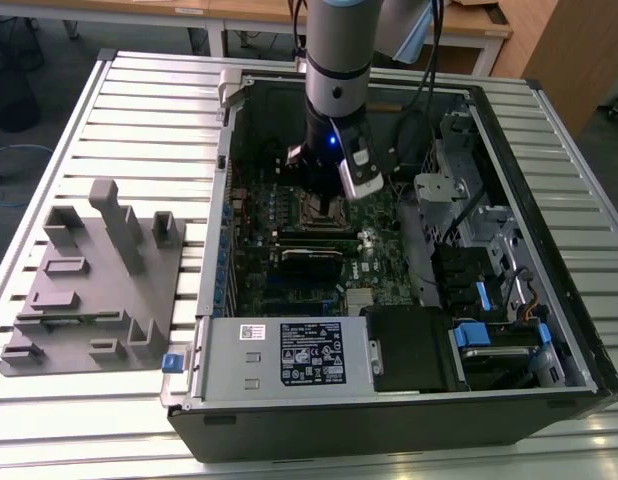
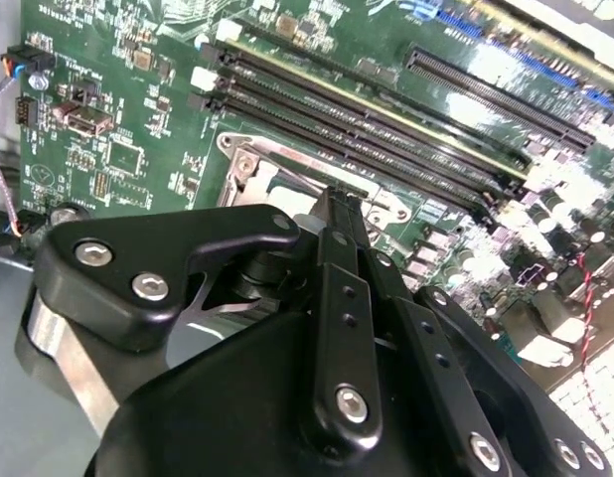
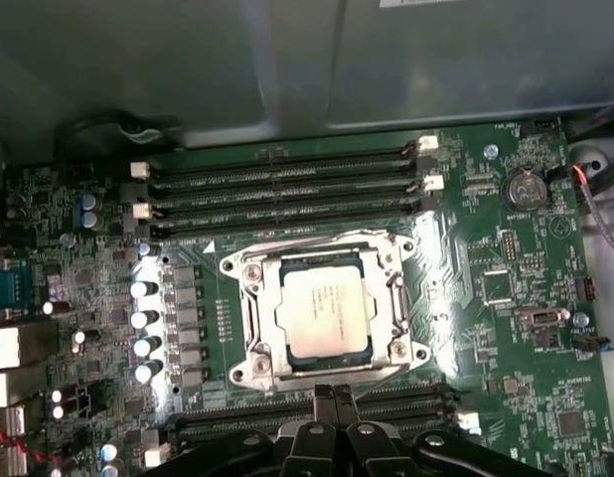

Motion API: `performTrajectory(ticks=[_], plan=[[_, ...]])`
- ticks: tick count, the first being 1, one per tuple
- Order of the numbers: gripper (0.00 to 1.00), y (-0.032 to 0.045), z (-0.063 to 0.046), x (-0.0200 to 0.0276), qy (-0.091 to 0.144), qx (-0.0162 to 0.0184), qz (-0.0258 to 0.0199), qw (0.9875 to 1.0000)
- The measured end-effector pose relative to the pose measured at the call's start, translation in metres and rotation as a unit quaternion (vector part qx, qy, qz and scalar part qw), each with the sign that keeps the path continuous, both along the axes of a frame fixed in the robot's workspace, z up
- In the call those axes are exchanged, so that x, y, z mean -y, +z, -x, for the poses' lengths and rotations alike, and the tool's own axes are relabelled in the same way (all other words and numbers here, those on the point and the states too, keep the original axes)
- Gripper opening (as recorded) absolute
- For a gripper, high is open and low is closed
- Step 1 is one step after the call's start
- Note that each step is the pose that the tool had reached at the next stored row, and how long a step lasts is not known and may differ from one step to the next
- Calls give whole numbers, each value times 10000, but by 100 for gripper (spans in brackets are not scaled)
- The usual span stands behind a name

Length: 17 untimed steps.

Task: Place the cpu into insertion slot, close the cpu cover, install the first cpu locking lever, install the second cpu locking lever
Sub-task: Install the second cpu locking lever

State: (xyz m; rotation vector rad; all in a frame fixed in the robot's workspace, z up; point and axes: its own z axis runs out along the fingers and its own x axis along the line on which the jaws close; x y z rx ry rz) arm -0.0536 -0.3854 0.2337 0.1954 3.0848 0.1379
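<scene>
Inside open computer case, on green board: cpu lies flat in insertion slot, cpu cover shut down around it; claw hovers just beside socket's edge, fingers pressed together, pinching nothing visible; thin wire lever lies along socket edge nearest fingertips.

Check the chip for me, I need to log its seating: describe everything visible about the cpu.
The cpu is a flat square chip with a dull silver-grey metal top bearing faint print. It lies flat in the insertion slot, framed by the cpu cover, on the green motherboard between the memory slots. The gripper sits at the socket's edge, not touching the chip.
</scene>
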Motion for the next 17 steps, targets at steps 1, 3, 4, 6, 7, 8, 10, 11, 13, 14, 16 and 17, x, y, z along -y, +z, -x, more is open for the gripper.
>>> performTrajectory(ticks=[1,3,4,6,7,8,10,11,13,14,16,17], plan=[[10,0,4,6,0,0,11,10000],[10,-2,18,9,-1,0,24,10000],[10,-5,27,10,0,0,27,10000],[10,-17,48,12,0,0,29,10000],[10,-25,58,13,0,0,28,10000],[10,-34,71,13,0,0,28,10000],[10,-53,92,14,0,0,34,10000],[10,-63,101,14,0,0,37,10000],[10,-85,115,15,0,0,48,10000],[10,-94,120,15,-1,0,55,10000],[10,-108,125,16,0,0,72,10000],[10,-115,127,16,0,0,85,10000]])
